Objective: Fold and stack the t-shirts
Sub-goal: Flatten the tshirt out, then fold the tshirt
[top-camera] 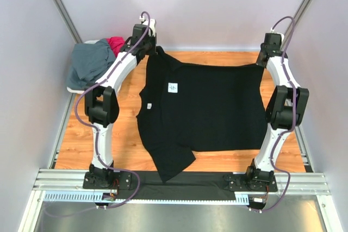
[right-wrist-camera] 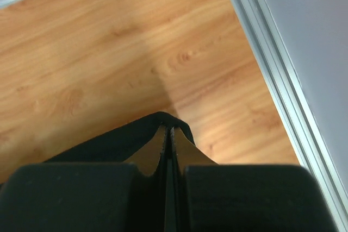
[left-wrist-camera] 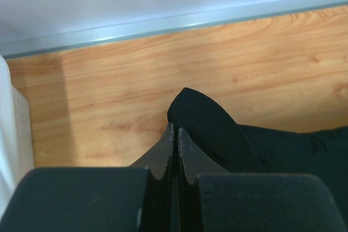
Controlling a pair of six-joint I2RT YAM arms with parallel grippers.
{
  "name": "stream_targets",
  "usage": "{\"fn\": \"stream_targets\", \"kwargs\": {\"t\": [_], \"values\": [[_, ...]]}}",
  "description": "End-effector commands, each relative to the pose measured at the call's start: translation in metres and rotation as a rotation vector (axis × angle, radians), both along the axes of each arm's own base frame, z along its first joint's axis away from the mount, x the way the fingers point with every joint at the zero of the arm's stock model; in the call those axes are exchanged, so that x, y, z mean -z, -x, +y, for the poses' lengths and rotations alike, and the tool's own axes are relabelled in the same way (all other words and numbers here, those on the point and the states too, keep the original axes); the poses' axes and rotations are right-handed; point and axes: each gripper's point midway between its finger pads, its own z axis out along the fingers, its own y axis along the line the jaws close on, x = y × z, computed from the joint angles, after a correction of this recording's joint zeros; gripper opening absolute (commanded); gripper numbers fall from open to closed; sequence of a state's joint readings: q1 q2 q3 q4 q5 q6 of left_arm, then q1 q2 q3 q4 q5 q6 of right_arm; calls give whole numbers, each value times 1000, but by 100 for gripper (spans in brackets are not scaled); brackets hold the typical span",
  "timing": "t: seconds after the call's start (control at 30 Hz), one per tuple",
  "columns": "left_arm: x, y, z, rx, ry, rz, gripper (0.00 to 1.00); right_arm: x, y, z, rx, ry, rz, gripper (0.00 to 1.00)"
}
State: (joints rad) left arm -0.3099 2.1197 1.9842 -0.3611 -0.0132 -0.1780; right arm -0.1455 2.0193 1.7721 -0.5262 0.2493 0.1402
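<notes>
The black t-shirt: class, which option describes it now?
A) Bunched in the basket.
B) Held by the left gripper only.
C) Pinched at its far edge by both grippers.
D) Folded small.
C: the left gripper and the right gripper are each shut on the black t-shirt, at opposite ends of its far edge.

A black t-shirt [top-camera: 212,107], a grey-blue shirt [top-camera: 89,66] and a magenta shirt [top-camera: 116,43] are seen; the table [top-camera: 124,146] is wood-grained.
</notes>
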Motion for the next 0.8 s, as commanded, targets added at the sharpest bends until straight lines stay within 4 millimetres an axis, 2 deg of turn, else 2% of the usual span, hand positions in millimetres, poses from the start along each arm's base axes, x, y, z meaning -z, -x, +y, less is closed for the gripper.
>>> {"fn": "stream_targets", "kwargs": {"t": [0.0,0.03,0.07,0.1,0.27,0.37,0.5,0.53,0.6,0.63,0.67,0.77], "values": [[-41,-33,10,-54,40,-143,0,-47,-44,-13,2,39,-181,0],[-38,-37,9,-52,39,-143,0,-36,-50,-14,3,36,-170,0],[-44,-41,7,-49,47,-166,0,-34,-52,-16,8,37,-172,0],[-39,-45,3,-31,52,-170,0,-33,-55,-19,12,38,-176,1],[-39,-67,-4,-8,49,-233,0,-25,-68,-30,16,38,-203,0],[-40,-71,-13,35,54,-261,0,-21,-72,-32,10,20,-203,0],[-42,-66,-19,53,96,-244,0,-16,-74,-32,2,9,-195,0],[-34,-62,-21,49,103,-220,0,-14,-73,-31,3,6,-186,1],[-38,-55,-24,47,100,-217,0,-14,-72,-31,0,5,-183,0],[-28,-49,-26,53,89,-192,0,-14,-71,-32,-1,2,-182,0],[-35,-42,-30,65,83,-202,0,-13,-71,-31,-3,-2,-178,0],[-31,-27,-37,108,7,-210,0,-12,-65,-35,0,8,-162,0]]}}
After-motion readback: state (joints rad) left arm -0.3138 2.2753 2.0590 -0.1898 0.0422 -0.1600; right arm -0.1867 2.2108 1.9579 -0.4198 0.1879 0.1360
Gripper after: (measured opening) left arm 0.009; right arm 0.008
